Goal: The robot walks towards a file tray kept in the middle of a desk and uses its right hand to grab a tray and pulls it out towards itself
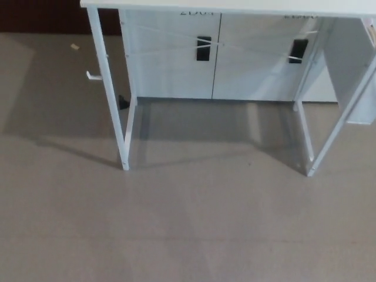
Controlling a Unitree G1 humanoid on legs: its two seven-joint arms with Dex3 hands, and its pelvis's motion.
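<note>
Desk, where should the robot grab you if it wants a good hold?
Probably the front edge of the desk, coming from the near side where the robot stands. That edge is a thin flat slab facing the robot. The space beneath it, between the legs, is open, so fingers could likely slip under with the thumb on top. Neither hand is in view.
</note>
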